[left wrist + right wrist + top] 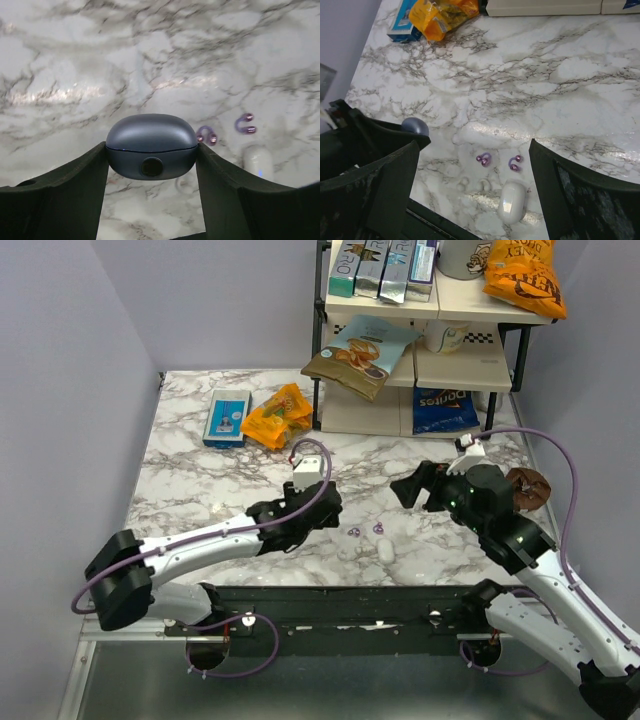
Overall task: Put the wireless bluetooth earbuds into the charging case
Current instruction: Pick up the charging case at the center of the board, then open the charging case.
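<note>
My left gripper is shut on the charging case, a closed grey-blue rounded puck held well above the marble. The case also shows in the right wrist view. Two purple earbuds lie on the table just right of the case. They show in the top view and in the right wrist view. My right gripper is open and empty, raised above and to the right of the earbuds.
A white oval case and two white earbuds lie close in front of the purple ones. A blue box and an orange bag lie at the back left. A snack shelf stands at the back right.
</note>
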Controlling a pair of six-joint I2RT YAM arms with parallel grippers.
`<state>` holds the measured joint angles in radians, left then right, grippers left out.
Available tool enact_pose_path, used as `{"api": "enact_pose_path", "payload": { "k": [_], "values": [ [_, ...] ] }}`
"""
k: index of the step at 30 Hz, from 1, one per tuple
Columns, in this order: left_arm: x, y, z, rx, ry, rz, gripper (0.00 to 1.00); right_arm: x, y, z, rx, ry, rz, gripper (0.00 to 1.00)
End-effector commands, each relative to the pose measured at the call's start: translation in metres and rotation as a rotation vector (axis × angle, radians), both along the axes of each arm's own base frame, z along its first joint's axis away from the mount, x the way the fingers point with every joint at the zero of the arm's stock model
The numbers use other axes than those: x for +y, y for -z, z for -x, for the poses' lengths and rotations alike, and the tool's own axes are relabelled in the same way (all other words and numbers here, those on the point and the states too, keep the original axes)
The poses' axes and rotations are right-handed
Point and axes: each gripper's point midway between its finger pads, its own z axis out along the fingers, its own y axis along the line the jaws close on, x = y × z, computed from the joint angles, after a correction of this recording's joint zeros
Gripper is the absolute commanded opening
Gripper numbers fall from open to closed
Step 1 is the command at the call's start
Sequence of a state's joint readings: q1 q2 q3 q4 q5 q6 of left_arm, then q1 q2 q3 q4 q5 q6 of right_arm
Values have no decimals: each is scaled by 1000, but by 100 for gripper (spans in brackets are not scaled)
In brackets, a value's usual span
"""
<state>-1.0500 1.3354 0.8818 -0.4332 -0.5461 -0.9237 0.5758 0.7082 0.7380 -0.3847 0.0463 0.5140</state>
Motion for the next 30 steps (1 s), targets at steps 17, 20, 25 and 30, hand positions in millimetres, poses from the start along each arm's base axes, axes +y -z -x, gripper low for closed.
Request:
{"api": "enact_pose_path", "payload": {
  "k": [17, 20, 25, 30],
  "values": [
    [-24, -91, 44, -915, 902, -12, 0, 53, -23, 35, -35, -427, -24, 95],
    [-28, -95, 43, -955, 918, -25, 0, 64, -17, 41, 16, -498, -14, 95],
    [-40, -85, 43, -942, 979, -48, 0, 78, -15, 44, 29, -546, 10, 96],
    [-48, -85, 48, -954, 1014, -22, 0, 90, -5, 42, 44, -568, 45, 94]
  ]
}}
